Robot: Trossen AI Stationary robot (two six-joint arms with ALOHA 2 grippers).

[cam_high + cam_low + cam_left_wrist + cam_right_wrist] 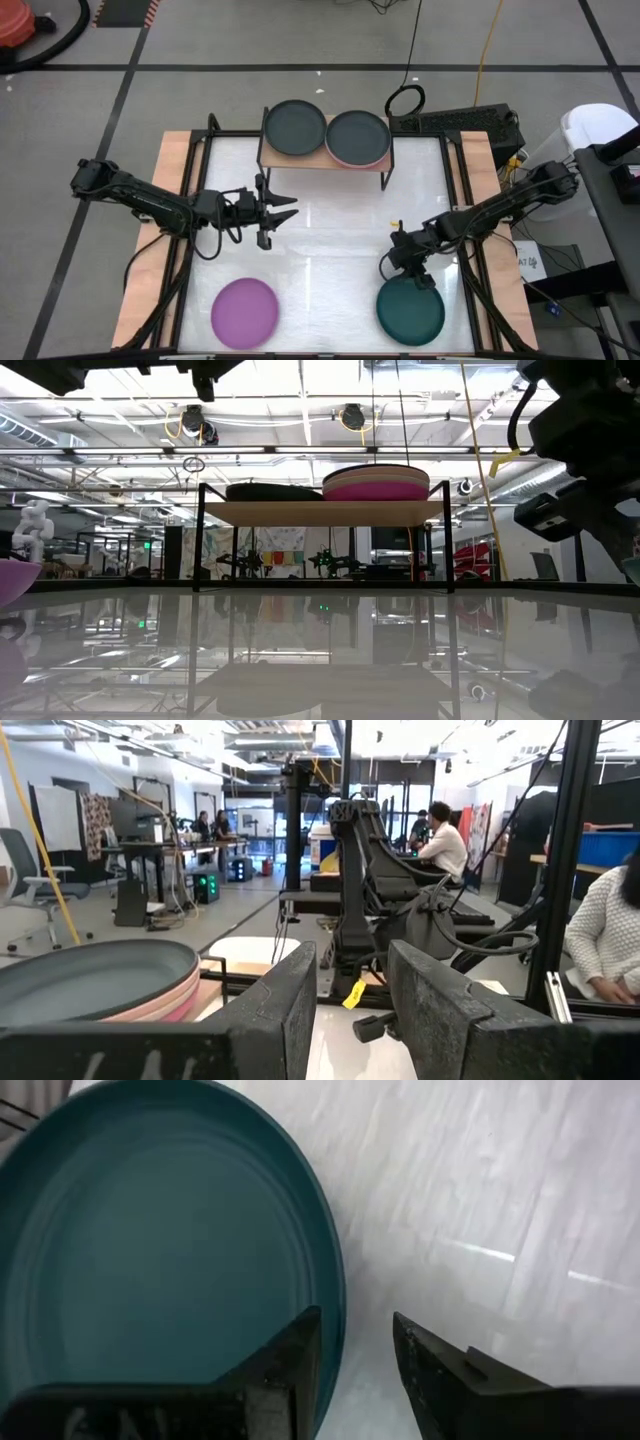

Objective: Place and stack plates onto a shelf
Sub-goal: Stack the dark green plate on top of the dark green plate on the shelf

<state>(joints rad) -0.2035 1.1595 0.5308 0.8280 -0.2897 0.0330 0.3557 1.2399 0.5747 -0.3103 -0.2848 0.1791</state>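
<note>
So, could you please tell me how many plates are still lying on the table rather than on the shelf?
2: the purple plate at the near left, and the dark teal plate at the near right, beside the right end effector.

Desk (320,240): white top, wooden side edges.
Shelf (326,160): stands at 12 o'clock, carrying a charcoal plate (295,128) and a plate stack (358,138).
Purple plate (245,312): 7 o'clock.
Teal plate (411,312): 5 o'clock.

Bright overhead ceiling lights, glare streaks across the table (330,235) middle and mirror reflections in the low view. Right wrist view looks slightly soft, possibly motion blur.
</note>
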